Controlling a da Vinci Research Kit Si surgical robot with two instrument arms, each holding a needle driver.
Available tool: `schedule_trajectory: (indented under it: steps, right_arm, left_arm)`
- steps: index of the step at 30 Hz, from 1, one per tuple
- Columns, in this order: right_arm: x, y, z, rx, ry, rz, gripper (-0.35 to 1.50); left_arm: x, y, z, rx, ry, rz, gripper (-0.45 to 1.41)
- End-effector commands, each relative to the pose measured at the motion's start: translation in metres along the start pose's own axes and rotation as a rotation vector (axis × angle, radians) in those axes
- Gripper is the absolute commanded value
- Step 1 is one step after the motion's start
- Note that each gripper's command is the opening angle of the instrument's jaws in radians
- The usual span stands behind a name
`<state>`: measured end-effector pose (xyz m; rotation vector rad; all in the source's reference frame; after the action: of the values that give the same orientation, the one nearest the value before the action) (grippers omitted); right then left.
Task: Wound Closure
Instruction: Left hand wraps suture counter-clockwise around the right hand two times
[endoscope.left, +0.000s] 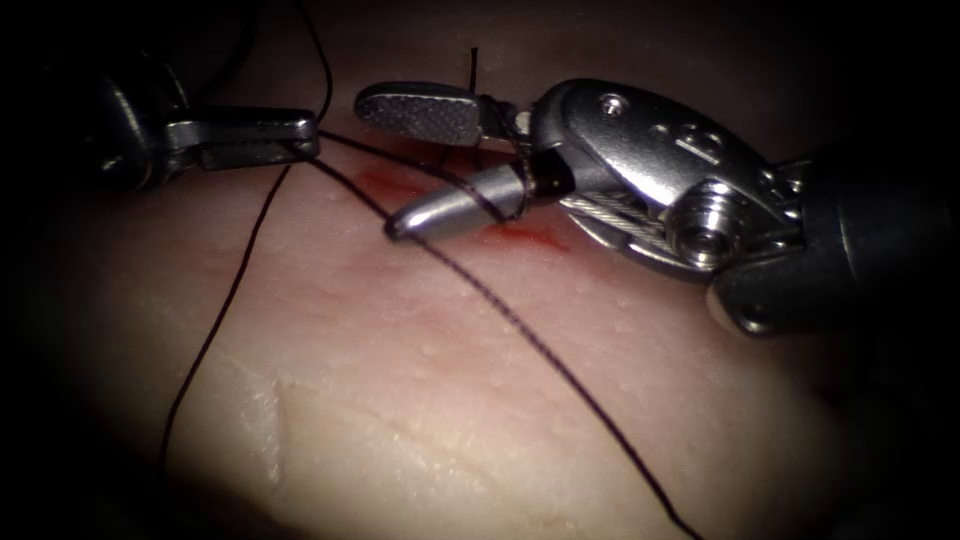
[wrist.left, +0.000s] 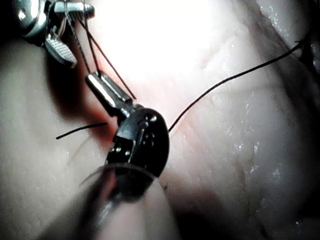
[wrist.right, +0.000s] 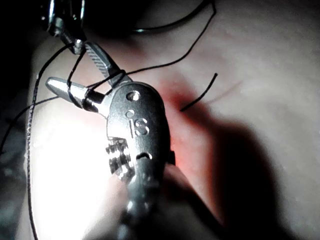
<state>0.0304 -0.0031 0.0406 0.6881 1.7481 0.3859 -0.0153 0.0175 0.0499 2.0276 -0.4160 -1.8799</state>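
In the endoscope view my left tool (endoscope.left: 308, 137) comes in from the left with its jaws shut on the dark thread (endoscope.left: 560, 370) at their tips. My right tool (endoscope.left: 378, 165) enters from the right with its jaws wide open. Thread is wound around both jaws close to the hinge and nothing sits between them. From the left tool's tip, strands run to the right tool and down over the tissue (endoscope.left: 420, 400). The left wrist view has the left tool (wrist.left: 93, 79) gripping taut strands. The right wrist view has the open right tool (wrist.right: 75, 70) wrapped in thread.
Red fluid (endoscope.left: 522, 236) marks the cut under the right tool's lower jaw. A short cut end of thread (endoscope.left: 474, 62) stands up behind the upper jaw. One long strand (endoscope.left: 215, 330) trails down the left side of the tissue.
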Motion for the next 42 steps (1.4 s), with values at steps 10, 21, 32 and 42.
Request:
schedule_trajectory:
  steps: [10, 21, 32, 42]
  right_arm:
    - [-0.0011, -0.0003, 0.0005, -0.007, -0.004, -0.002, 0.63]
    - [-0.0012, -0.001, 0.0009, -0.004, -0.007, -0.008, 0.63]
    - [-0.0008, -0.0015, 0.0012, 0.02, -0.001, -0.005, 0.64]
    - [0.0001, -0.001, 0.0009, 0.018, 0.04, 0.003, 0.64]
  left_arm:
    - [0.0014, -0.0024, 0.0011, 0.021, -0.001, 0.031, -0.45]
    - [0.0004, -0.0037, 0.0033, 0.037, 0.006, 0.043, -0.45]
    - [-0.0018, -0.0031, 0.0037, 0.015, 0.007, 0.057, -0.45]
    - [-0.0013, -0.0023, 0.0037, 0.001, 0.016, 0.062, -0.45]
